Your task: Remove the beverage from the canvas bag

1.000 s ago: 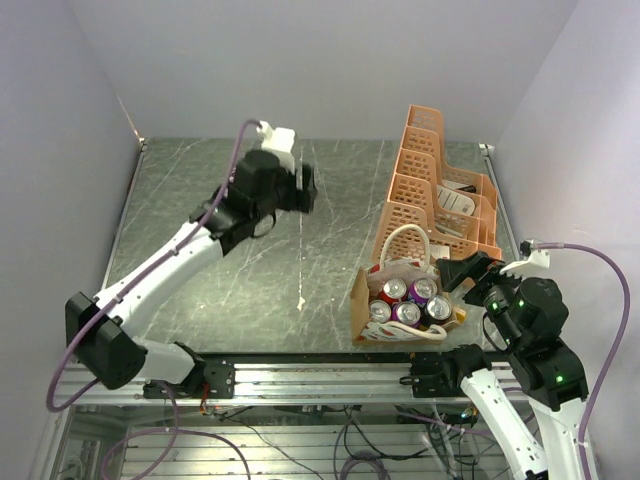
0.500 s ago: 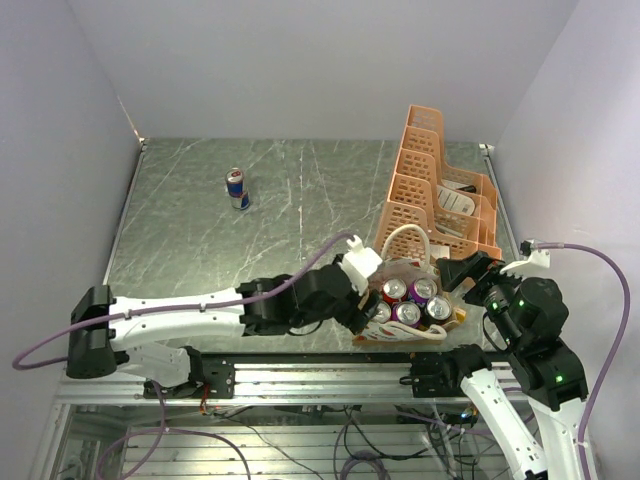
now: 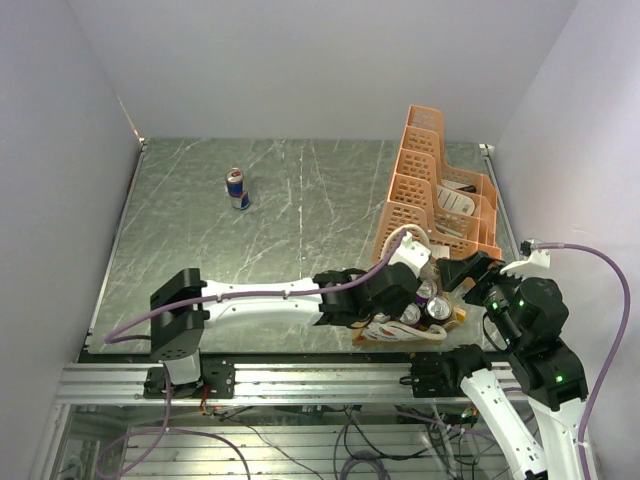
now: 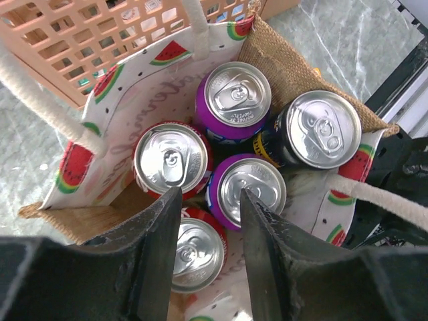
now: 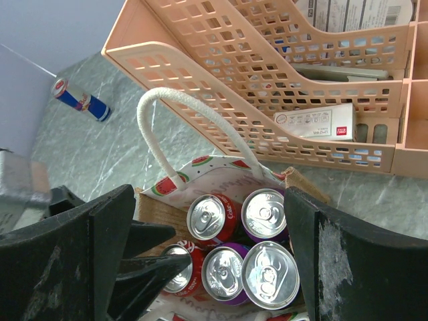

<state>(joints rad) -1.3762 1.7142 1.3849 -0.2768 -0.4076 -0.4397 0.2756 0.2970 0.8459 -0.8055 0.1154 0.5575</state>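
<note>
The canvas bag [image 3: 360,298] stands at the near right of the table, white handles up, with several beverage cans upright inside. In the left wrist view I see two red cans [image 4: 170,157], two purple cans [image 4: 234,100] and a dark blue can [image 4: 314,130]. My left gripper [image 4: 210,192] hovers just above them, jaws about half a can's width apart, with a red can [image 4: 200,251] showing below the gap and nothing clasped. My right gripper [image 5: 210,194] hangs wide open over the bag's [image 5: 157,207] right side [image 3: 465,272].
An orange lattice rack [image 3: 430,190] holding papers and a box stands right behind the bag. A slim blue and silver can [image 3: 237,188] stands alone at the far left of the table. The table's near rail runs just below the bag.
The left arm left the blue can at the far left, swung to the bag and now reaches further over it. Its jaws have narrowed. The right arm has not moved.
</note>
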